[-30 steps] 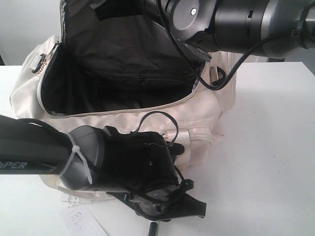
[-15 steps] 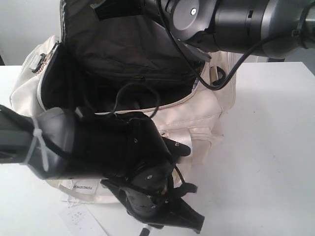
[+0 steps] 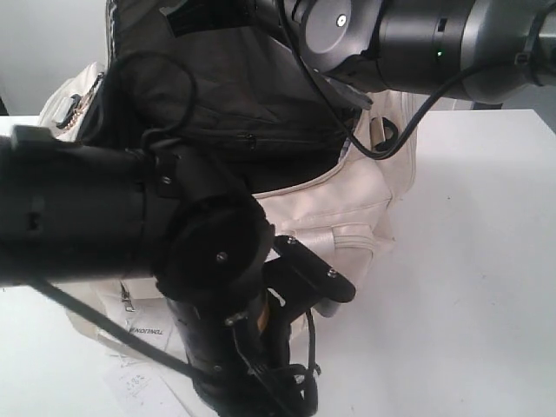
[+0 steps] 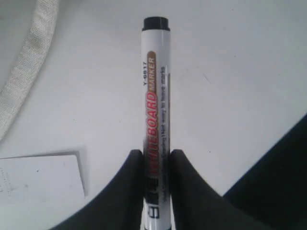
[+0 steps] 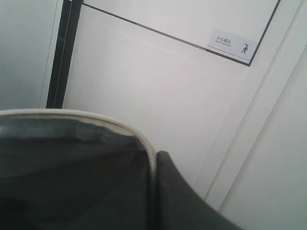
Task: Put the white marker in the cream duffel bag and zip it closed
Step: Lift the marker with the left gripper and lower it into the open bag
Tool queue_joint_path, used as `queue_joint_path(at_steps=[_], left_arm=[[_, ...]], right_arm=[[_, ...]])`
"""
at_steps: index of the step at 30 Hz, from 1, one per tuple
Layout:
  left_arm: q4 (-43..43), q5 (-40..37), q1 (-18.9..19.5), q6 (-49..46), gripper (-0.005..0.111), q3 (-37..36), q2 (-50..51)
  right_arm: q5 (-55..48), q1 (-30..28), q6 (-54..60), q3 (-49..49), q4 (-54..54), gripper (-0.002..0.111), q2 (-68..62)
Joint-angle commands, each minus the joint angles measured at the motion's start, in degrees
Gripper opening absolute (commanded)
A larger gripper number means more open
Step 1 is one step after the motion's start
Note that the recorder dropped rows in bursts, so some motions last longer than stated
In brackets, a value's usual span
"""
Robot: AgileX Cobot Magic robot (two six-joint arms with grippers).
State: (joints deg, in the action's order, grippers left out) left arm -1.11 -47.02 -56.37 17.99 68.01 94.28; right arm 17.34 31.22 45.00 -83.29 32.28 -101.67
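Observation:
The white marker, with red printing and a black end, sticks straight out of my left gripper, which is shut on its barrel above the white table. In the exterior view the left arm fills the foreground and hides that gripper and the marker. Behind the arm sits the cream duffel bag, its top open on dark lining. My right gripper is shut on the bag's raised flap at its cream piped edge. Only one of its fingers shows.
A paper tag lies on the table beside the left gripper, and another is near the bag's front. A cream fabric strap curves nearby. The right arm spans the top. Bare table lies to the right of the bag.
My left arm has swung up and toward the camera, covering more of the bag's front. Its gripper has left the exterior view. The right arm has not moved.

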Motion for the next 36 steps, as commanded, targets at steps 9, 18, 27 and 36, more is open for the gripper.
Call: queue_joint_path(at_steps=[9, 18, 27, 36], left_arm=[[-17.1, -7.3, -0.3, 6.5, 0.0, 0.0, -14.3], [-39.7, -10.4, 2.8, 19.1, 0.0, 0.0, -20.3], [-43.0, 6.6, 15.8, 17.5, 0.0, -1.4, -20.2], [-44.1, 25.0, 28.7, 19.6, 0.0, -3.0, -18.0]], right_arm=[[2.9, -0.6, -0.3, -0.3, 0.3, 0.0, 1.1], [2.9, -0.6, -0.3, -0.3, 0.3, 0.0, 1.1], [2.9, -0.6, -0.3, -0.3, 0.3, 0.0, 1.1], [2.9, -0.6, -0.3, -0.3, 0.3, 0.0, 1.1]])
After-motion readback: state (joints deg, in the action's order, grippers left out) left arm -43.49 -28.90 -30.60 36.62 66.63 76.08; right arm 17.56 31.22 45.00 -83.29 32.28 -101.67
